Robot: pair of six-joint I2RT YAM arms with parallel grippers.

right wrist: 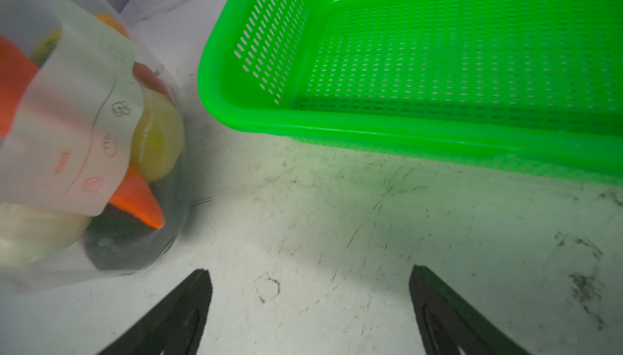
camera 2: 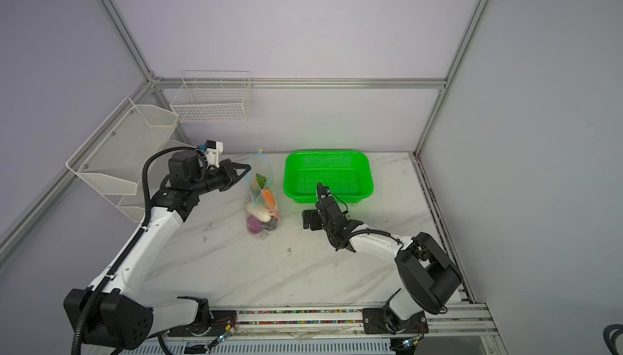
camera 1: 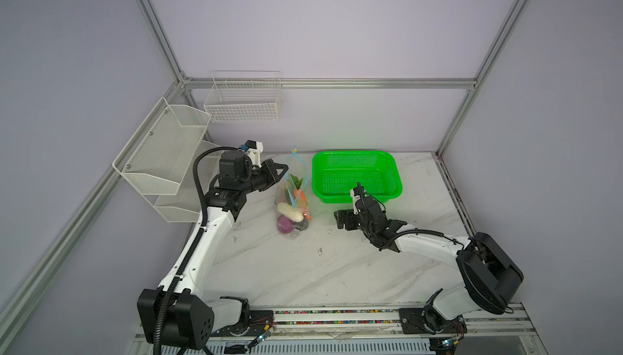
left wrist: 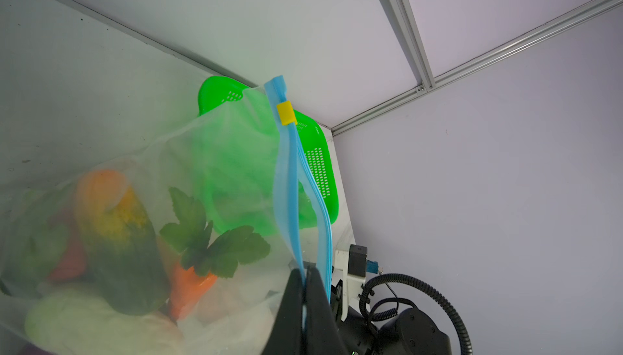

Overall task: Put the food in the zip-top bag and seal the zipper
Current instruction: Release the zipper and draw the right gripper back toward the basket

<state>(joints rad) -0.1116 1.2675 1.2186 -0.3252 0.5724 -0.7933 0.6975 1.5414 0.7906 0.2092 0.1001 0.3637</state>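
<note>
One zip-top bag [camera 1: 292, 233], one green basket [camera 1: 354, 152], two grippers (left gripper [camera 1: 286, 167], right gripper [camera 1: 338, 220]), one mesh shelf [camera 1: 168, 147], one wire rack [camera 1: 242, 103].

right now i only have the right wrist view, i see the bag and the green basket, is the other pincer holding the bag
observer: Yes. The left pincer is shut on the zipper at the rim of the zip-top bag.
operator: is the mouth closed
observer: No. In both top views the zipper's two sides bow apart into an open loop above the food.
operator: wheres the slider
observer: The yellow slider sits near the far end of the zipper, away from the left pincer.
</note>
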